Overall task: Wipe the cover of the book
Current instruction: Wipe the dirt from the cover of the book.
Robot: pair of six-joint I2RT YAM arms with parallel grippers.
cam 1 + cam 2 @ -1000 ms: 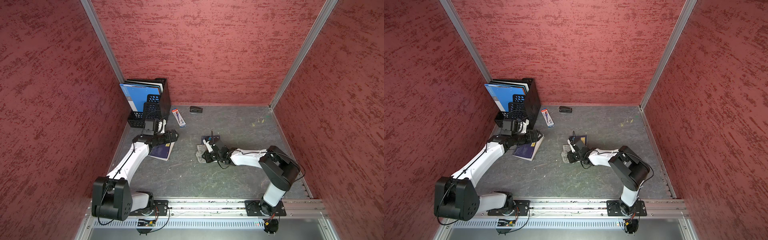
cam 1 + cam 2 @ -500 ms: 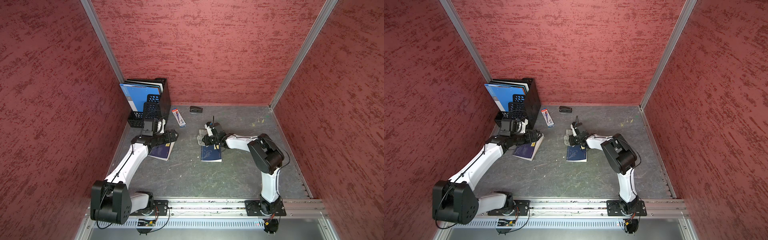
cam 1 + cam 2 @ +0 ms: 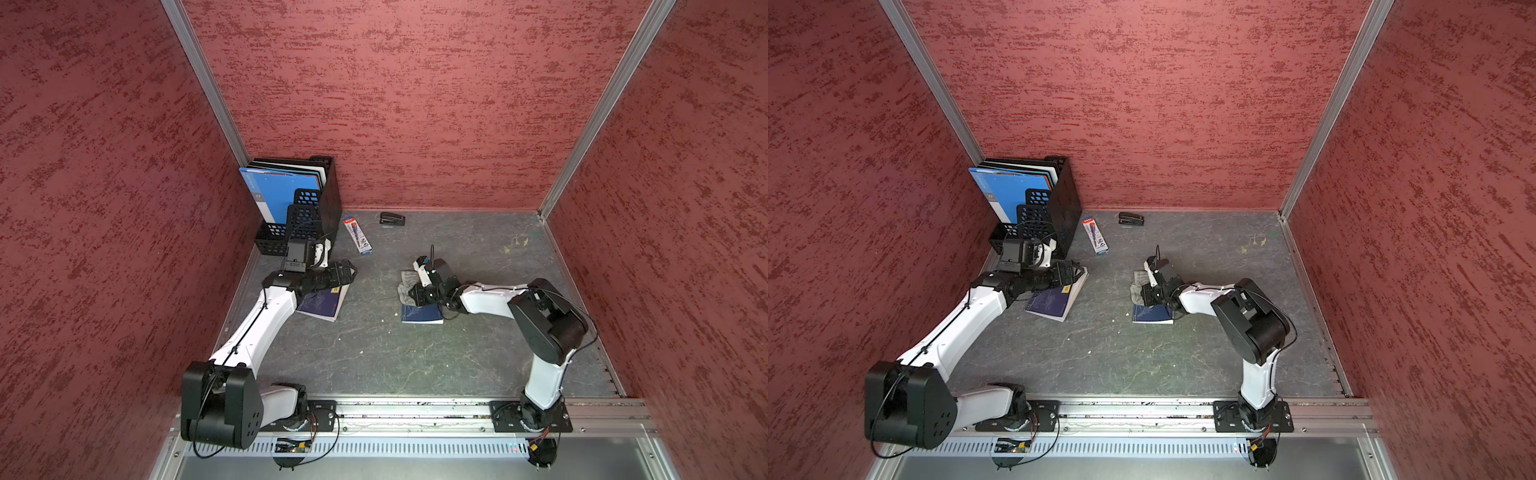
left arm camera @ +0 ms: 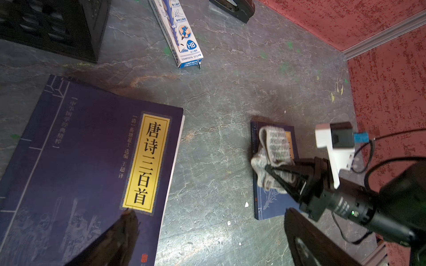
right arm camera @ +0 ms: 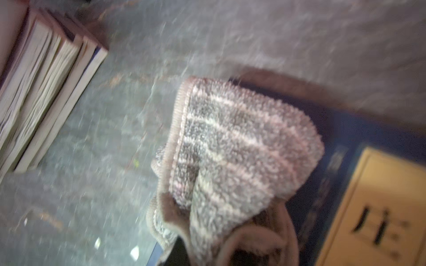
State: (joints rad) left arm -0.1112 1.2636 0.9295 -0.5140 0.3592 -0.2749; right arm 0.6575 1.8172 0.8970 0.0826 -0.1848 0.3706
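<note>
A small dark-blue book (image 3: 422, 313) (image 3: 1152, 314) lies mid-table, with a yellow title label (image 5: 380, 207). My right gripper (image 3: 415, 293) (image 3: 1146, 293) (image 4: 267, 167) is shut on a grey striped cloth (image 4: 274, 147) (image 5: 242, 142). The cloth lies bunched on the far half of that book's cover and hangs over its left edge. A larger dark-blue book (image 3: 322, 305) (image 4: 80, 161) lies to the left. Over its far corner my left gripper (image 3: 349, 274) (image 4: 209, 211) stands open, one finger (image 4: 124, 230) above the cover.
A black file rack (image 3: 316, 199) with blue folders stands in the back left corner. A pencil box (image 3: 358, 237) and a black stapler (image 3: 392, 219) lie near the back wall. Red walls close in three sides. The arms' rail (image 3: 415, 411) runs along the front.
My right gripper swept the cloth from the small book's near part to its far end, then came back part way. The left arm has barely moved.
</note>
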